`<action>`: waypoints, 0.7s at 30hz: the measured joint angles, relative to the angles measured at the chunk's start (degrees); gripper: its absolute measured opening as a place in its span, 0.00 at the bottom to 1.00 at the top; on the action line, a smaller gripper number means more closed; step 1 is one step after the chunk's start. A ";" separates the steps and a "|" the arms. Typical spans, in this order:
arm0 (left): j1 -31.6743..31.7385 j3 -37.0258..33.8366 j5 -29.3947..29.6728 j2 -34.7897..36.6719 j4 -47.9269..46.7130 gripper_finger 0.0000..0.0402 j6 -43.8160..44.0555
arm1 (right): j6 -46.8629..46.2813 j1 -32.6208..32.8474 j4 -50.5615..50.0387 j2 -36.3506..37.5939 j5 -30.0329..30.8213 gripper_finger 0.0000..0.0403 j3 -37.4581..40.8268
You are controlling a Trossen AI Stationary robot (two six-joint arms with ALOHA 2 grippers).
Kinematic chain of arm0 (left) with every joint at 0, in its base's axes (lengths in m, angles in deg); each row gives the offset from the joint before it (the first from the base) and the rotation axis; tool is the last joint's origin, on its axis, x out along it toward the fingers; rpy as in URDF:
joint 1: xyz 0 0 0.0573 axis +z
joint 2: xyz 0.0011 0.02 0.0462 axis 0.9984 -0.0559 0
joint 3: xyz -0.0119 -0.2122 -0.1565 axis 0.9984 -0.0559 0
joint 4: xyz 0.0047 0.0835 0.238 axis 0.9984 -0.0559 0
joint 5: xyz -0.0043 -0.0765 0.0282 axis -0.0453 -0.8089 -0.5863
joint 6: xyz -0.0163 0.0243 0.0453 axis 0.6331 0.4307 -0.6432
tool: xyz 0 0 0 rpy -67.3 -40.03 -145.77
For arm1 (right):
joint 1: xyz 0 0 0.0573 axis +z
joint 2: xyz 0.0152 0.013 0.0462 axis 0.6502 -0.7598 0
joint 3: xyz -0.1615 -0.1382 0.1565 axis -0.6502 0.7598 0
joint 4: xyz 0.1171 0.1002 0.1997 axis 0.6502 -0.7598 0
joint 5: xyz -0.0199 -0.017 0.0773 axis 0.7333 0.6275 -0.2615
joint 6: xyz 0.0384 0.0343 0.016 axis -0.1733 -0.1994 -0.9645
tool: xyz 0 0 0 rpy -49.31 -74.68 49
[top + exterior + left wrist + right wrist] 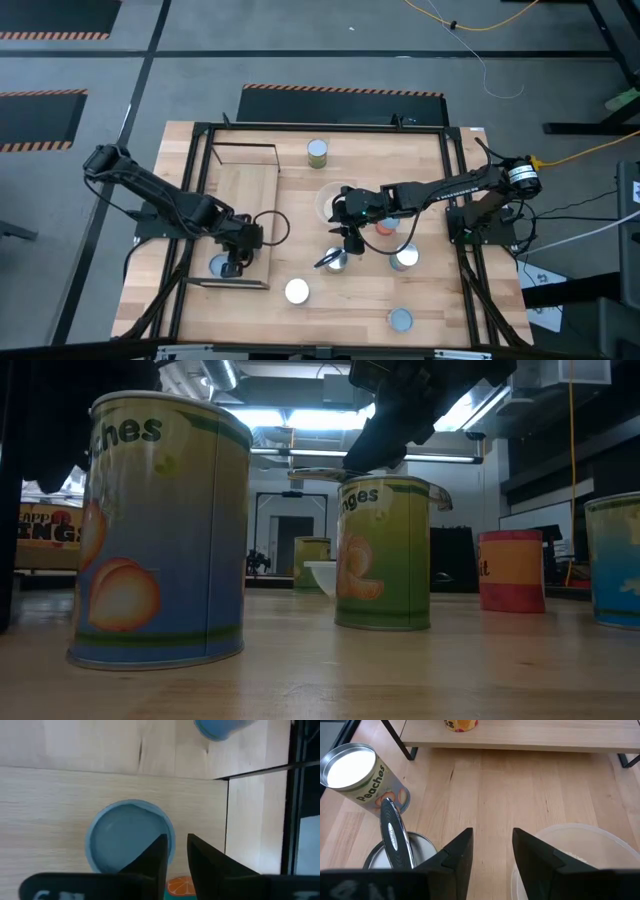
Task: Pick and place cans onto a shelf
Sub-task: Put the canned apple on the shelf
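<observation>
Progress is slight, judging from the high view: two cans stand on the shelf (pixel 240 195) near its front end, with the left gripper (pixel 234 267) right over them, while the other cans sit out on the table (pixel 430 300), among them a green-sided one (pixel 317 152) near the far edge, a white-topped one (pixel 297 291) and a grey-topped one (pixel 400 320) toward the front. The right gripper (pixel 349 240) hovers mid-table by the clear bowl (pixel 328 200) and a can with a utensil (pixel 327 260) lying across it. Low view: the oranges can (pixel 382 552) stands under the right gripper, not held. Left wrist view: the left fingers (pixel 150 857) stand narrowly parted beside the blue-grey top of a shelved can, seemingly not clamping it. Right wrist view: the right fingers (pixel 457 852) are partly open and empty over bare wood, the peaches can (pixel 362 775) ahead. Most cans remain to be moved.
</observation>
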 joint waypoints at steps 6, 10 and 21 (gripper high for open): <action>3.19 0.00 8.60 2.34 -0.35 0.16 -0.13 | 0.00 0.00 0.02 0.00 -0.02 0.35 0.00; 6.30 0.02 13.88 2.57 -1.21 0.16 -0.49 | 0.00 0.00 0.00 0.00 0.00 0.35 0.00; 9.72 0.01 16.04 0.18 -7.24 0.15 -2.14 | 0.13 0.01 0.06 0.00 -0.02 0.35 0.00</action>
